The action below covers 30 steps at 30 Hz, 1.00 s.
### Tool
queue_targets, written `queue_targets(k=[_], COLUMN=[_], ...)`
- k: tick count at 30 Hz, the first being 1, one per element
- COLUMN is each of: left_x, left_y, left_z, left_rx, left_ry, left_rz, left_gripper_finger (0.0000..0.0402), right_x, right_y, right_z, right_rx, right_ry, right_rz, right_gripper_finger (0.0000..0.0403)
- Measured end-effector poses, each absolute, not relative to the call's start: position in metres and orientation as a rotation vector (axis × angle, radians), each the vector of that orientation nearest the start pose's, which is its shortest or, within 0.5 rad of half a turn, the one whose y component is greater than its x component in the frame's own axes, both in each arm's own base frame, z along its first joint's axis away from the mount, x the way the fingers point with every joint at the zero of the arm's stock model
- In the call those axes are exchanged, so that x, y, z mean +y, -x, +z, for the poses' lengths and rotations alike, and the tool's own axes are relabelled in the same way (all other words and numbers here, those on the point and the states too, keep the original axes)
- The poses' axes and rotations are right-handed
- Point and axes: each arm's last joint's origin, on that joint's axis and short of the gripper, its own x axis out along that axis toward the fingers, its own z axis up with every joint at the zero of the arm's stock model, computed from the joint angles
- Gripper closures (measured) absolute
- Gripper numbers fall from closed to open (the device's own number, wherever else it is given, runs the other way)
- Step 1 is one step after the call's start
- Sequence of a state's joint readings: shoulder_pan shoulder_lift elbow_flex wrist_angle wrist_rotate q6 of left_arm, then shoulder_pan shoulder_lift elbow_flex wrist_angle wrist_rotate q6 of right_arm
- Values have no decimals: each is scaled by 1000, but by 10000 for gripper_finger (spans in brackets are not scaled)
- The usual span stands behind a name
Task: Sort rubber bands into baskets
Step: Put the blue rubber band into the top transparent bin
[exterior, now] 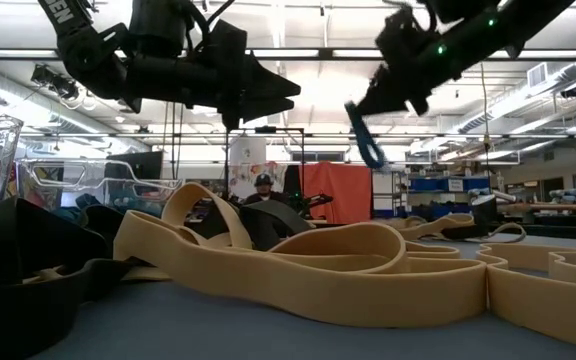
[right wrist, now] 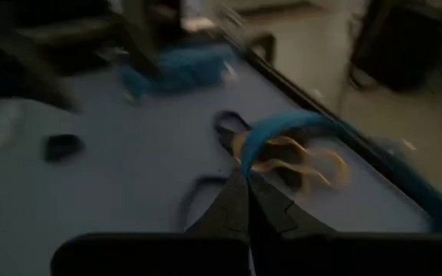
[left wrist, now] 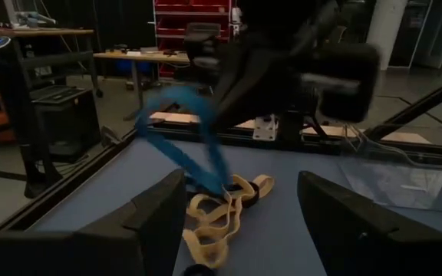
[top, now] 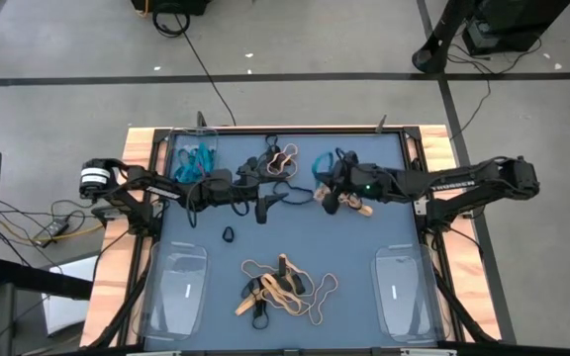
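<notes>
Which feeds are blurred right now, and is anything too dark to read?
Right wrist view: smeared all over, though the right gripper shows shut on a blue band. Left wrist view: the other arm and that band are soft. Low view: arms silhouetted against ceiling lights; tan bands up close. High view: sharp.

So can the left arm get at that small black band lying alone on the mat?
Probably yes. The left claw is open and empty, the small black band lies alone well below it, back toward the arm's base, and nothing sits between them.
</notes>
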State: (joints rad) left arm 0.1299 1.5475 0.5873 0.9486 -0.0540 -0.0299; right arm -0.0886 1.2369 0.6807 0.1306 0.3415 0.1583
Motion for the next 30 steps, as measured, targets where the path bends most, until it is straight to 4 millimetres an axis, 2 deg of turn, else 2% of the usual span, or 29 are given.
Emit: queue_targets(k=[5,14,30], left_x=[40,40,40], left_y=[-297,-297,-297], left_z=[200,200,201], left_rx=[9,8,-1], left_ry=[30,31,11], left_rz=[184,183,185], left_gripper_finger=[152,152,152], right_x=[-20,-16,-13], right_y=[-264,-267,-268], right_z=[242,249,250], right_rx=[336,257,241], right_ry=[-42,-56,-61], right_rz=[-165,-88,46], right_gripper_finger=[401,401,401])
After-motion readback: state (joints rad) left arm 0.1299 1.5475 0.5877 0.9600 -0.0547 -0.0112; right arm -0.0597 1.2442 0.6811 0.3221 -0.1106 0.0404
